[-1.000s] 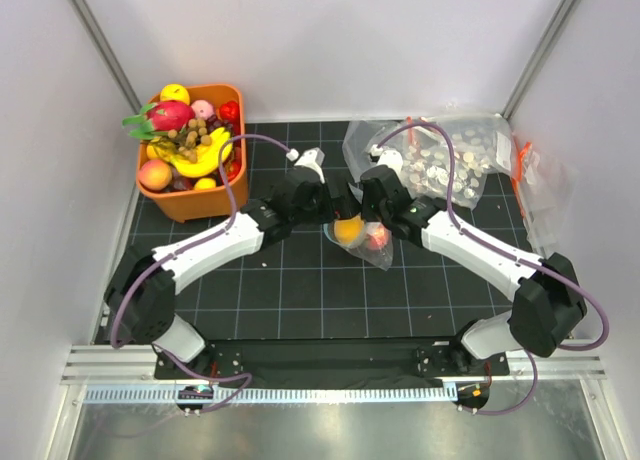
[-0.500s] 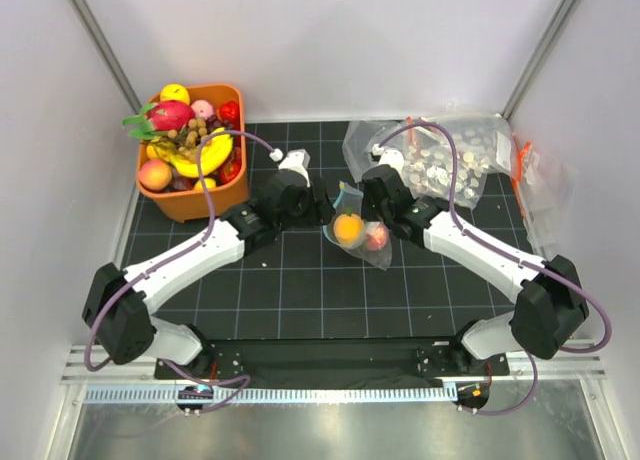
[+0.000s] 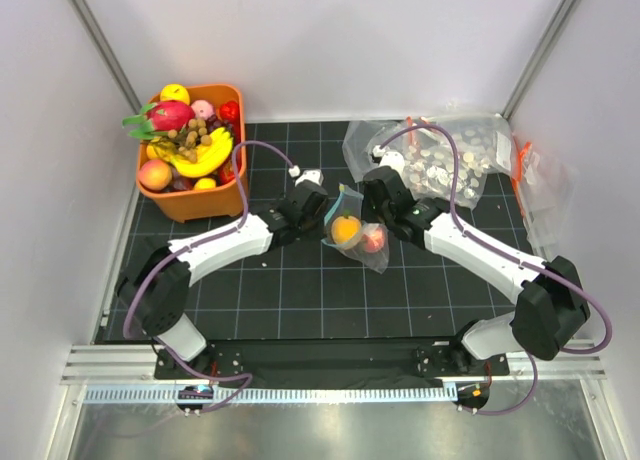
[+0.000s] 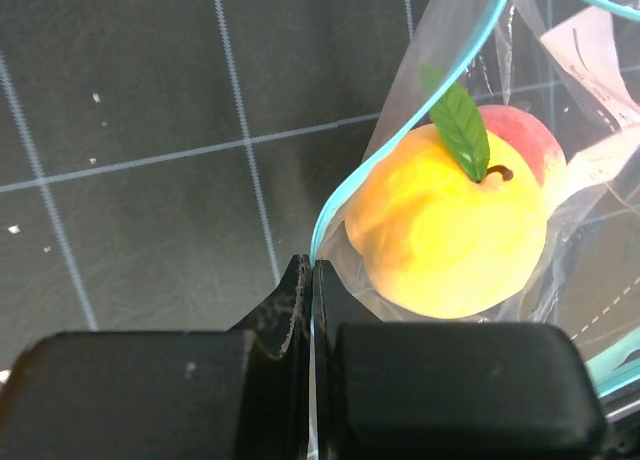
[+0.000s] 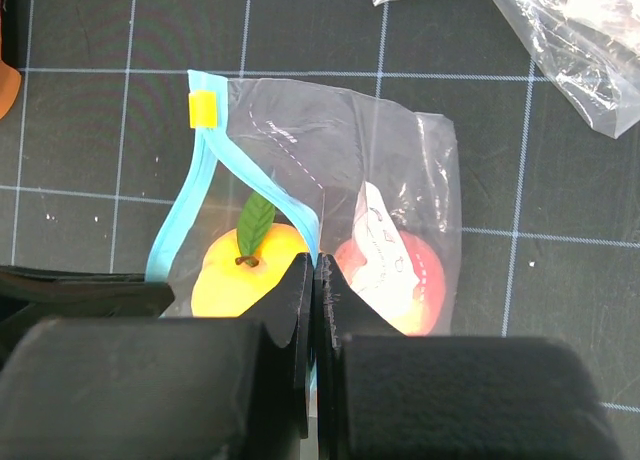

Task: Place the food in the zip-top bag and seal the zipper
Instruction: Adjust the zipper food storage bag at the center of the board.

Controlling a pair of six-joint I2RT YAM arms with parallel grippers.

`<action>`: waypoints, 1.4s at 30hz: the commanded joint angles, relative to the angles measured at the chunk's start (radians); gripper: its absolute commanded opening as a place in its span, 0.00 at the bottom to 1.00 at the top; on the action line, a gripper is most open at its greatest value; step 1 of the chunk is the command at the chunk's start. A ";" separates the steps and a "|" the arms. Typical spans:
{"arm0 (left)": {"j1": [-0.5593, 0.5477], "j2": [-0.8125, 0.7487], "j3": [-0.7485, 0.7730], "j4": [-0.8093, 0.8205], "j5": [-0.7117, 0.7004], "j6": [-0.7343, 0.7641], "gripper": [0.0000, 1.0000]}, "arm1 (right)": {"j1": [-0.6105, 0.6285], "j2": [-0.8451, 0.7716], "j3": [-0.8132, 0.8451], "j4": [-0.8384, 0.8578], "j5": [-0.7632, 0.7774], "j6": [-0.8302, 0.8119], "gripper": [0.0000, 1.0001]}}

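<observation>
Currently orange (image 3: 346, 229) and peach (image 3: 375, 239) lie inside the bag (image 5: 400, 170) on the bench (image 3: 280, 300). Left jaws closed on one zipper (image 5: 178, 225) lip, right jaws on the other, mouth gaping between; strip runs away from both toward its yellow tab (image 5: 203, 109), so lips must meet first, I judge

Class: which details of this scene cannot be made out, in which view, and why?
1. Left wrist: the zip-top bag is cut off at the right edge; the peach sits mostly behind the orange fruit.
2. Right wrist: the right gripper hides both fruits' lower edges.
3. Top view: the zipper is too small to judge sealed or open.
</observation>
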 commanded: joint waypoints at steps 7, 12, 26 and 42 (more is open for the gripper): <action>-0.053 -0.140 0.199 -0.113 -0.011 0.070 0.00 | -0.004 0.037 0.047 0.007 -0.059 -0.034 0.01; -0.052 -0.102 0.190 -0.081 0.029 0.075 0.00 | -0.001 0.056 0.109 -0.028 -0.131 -0.047 0.01; 0.137 -0.182 0.069 -0.097 0.064 0.084 0.00 | -0.018 0.002 0.101 -0.082 0.033 -0.108 0.01; 0.086 -0.107 0.127 -0.041 0.199 0.081 0.00 | 0.065 0.064 0.149 -0.090 0.028 -0.110 0.01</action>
